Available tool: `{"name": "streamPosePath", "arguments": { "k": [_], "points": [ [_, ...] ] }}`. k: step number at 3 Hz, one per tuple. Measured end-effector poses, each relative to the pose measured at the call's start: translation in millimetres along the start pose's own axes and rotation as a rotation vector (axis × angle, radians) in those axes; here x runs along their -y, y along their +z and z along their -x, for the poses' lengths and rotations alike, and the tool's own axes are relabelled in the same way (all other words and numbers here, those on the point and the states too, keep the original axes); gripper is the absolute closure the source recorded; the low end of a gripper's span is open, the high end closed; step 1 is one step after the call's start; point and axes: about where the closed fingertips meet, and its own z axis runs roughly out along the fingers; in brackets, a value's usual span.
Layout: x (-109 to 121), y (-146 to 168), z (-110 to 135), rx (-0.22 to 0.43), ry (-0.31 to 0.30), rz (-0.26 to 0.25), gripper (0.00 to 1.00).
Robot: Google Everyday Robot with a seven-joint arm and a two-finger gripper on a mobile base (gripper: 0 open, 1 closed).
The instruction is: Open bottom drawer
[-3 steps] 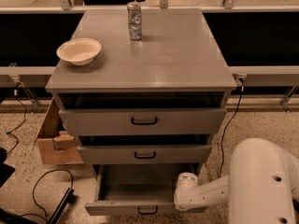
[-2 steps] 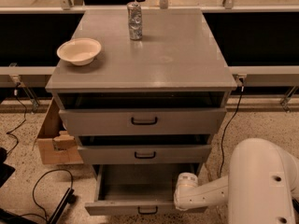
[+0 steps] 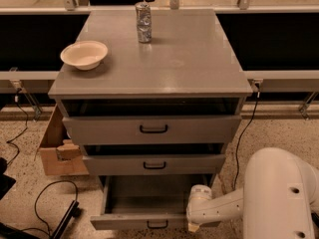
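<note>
The bottom drawer (image 3: 144, 208) is the lowest of the grey cabinet's three and stands pulled out, its plain grey inside showing. Its small black loop handle (image 3: 157, 225) sits on the front near the frame's lower edge. My gripper (image 3: 194, 226) is at the end of the white arm (image 3: 224, 208), at the right end of the drawer front, to the right of the handle. Its fingers are mostly hidden behind the white wrist. The top drawer (image 3: 152, 128) and the middle drawer (image 3: 153, 164) above it are each pulled out a little.
A cream bowl (image 3: 84, 54) and a crumpled can (image 3: 143, 22) stand on the cabinet top (image 3: 189, 59). A cardboard box (image 3: 59, 151) sits on the floor at the cabinet's left, with black cables (image 3: 50, 203) beside it. A cable (image 3: 244, 128) hangs at the right.
</note>
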Motion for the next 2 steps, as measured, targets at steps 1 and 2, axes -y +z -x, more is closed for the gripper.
{"name": "streamPosePath", "arguments": {
  "k": [1, 2],
  "points": [
    [-1.1, 0.7, -0.1, 0.0, 0.0, 0.002, 0.0],
    [-1.1, 0.7, -0.1, 0.0, 0.0, 0.002, 0.0]
  ]
}}
